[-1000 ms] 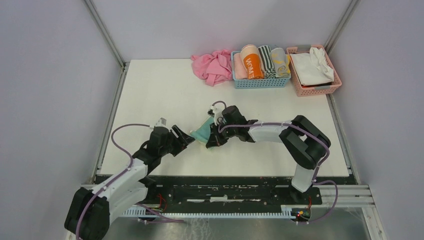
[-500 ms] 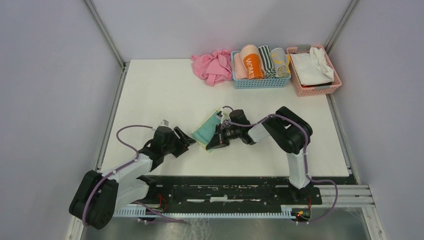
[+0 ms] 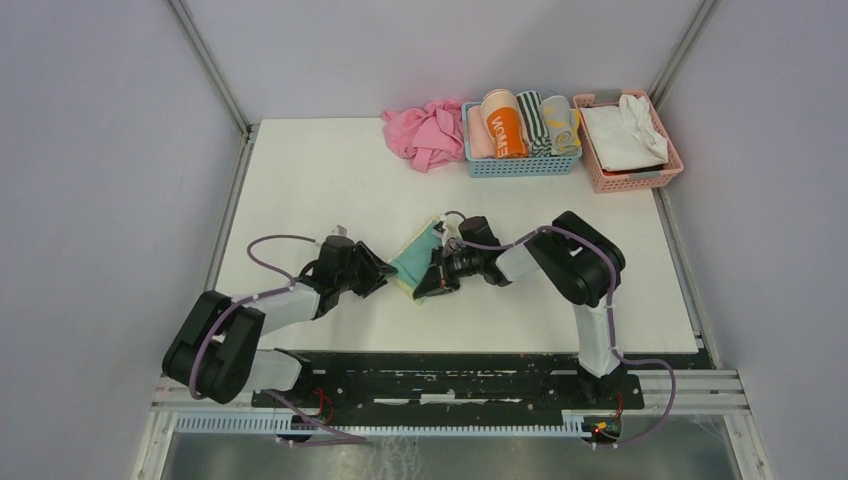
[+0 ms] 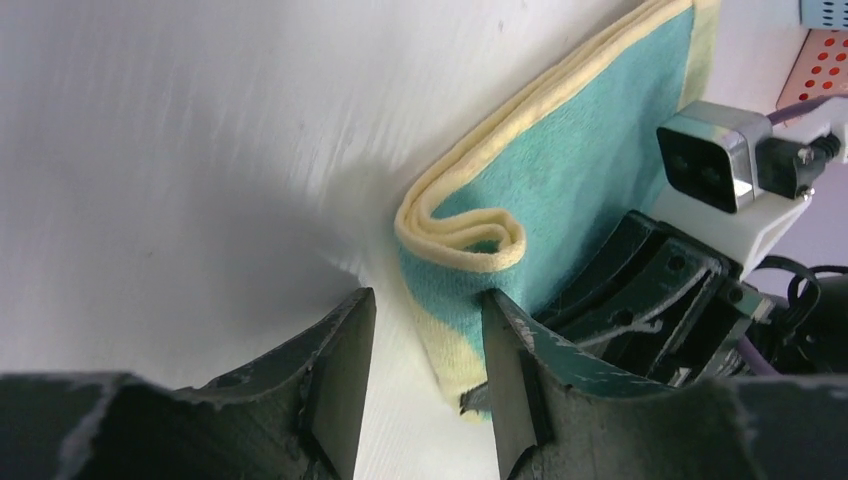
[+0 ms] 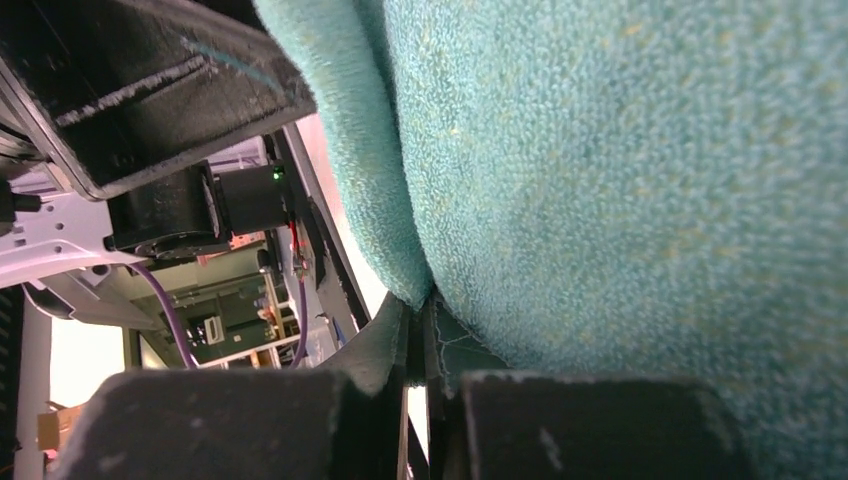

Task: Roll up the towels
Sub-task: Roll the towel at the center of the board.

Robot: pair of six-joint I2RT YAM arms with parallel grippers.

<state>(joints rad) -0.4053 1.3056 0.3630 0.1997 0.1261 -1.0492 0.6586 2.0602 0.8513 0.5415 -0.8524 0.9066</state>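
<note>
Towel edge clamped in my right pincer; left pincer stands apart at the curled end: close squarely, roll tight.

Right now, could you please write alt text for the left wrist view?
A folded teal and yellow towel lies on a white table, its looped end just beyond the open left gripper. The black right gripper holds it from the right.

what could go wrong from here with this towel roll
The towel has only a loose curl at its end, so it may unroll if the open left gripper nudges it. The right gripper pinches it just at an edge, which could slip out. The grippers are close and might collide.
</note>
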